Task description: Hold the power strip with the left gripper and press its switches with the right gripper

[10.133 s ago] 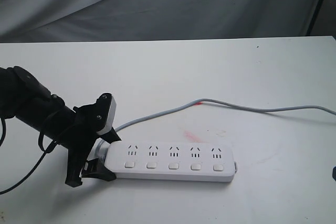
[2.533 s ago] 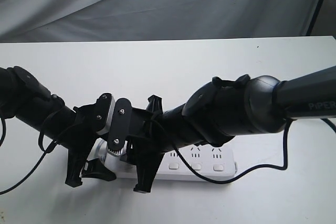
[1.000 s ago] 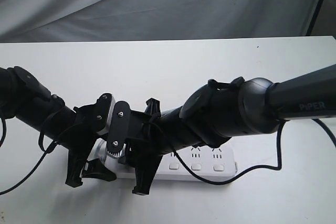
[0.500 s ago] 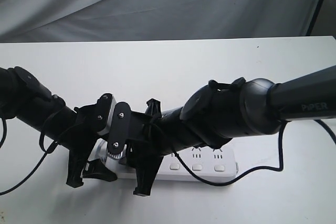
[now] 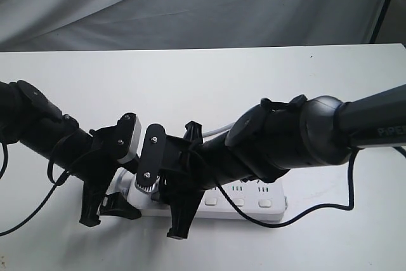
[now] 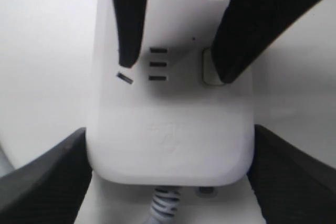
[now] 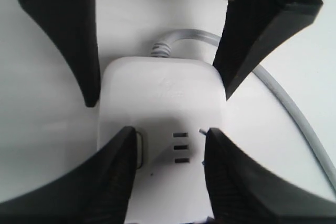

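Note:
The white power strip (image 5: 254, 200) lies near the table's front edge. My left gripper (image 5: 109, 202) is shut on its cord end, one finger against each long side of the strip (image 6: 168, 145). My right gripper (image 5: 167, 187) reaches across from the right and stands open over the outlet nearest the left gripper. One of its fingertips (image 6: 223, 69) rests on the switch (image 6: 208, 69) there, and the other hangs over the far edge. In the right wrist view the same switch (image 7: 139, 149) peeks out beside the finger. Three more switches (image 5: 238, 202) show to the right.
The grey cord (image 7: 286, 106) leaves the held end of the strip and curves away over the white table (image 5: 209, 80). A black cable (image 5: 317, 211) loops from the right arm across the strip's right end. Grey cloth (image 5: 190, 4) hangs behind the table.
The right gripper has come in from the right and down over the strip, covering a bit of the grey cord behind it. The left gripper and the strip have stayed put.

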Controlling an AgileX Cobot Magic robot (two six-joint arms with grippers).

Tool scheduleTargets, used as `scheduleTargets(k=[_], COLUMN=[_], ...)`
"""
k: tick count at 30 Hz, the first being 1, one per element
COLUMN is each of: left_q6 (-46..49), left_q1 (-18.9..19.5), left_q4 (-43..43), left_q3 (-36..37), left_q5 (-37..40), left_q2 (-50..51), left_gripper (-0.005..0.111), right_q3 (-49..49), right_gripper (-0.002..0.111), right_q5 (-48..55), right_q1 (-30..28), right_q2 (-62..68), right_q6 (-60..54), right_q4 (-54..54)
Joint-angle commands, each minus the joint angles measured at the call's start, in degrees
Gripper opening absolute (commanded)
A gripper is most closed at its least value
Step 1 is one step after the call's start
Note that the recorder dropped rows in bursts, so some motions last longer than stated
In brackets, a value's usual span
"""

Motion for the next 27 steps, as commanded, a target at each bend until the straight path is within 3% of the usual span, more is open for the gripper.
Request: scheduleTargets(k=[1, 14, 27], left_q6=[0.27, 0.27, 0.27], left_q1=[-0.20, -0.20, -0.20], left_q4=[-0.47, -0.47, -0.47], left_q3=[-0.05, -0.05, -0.05], left_q5=[0.47, 0.47, 0.47], left_q2=[-0.15, -0.15, -0.15], left_gripper=[0.054, 0.054, 0.054], right_q3=[-0.65, 5.04, 5.98], right_gripper=[0.040, 0.040, 0.040], right_q5=[1.25, 2.37, 2.37], right_q1=[-0.47, -4.61, -4.47], right_q2=[-1.57, -9.05, -8.74], right_q6=[0.28, 0.92, 0.92], right_q4=[0.23, 0.23, -0.23])
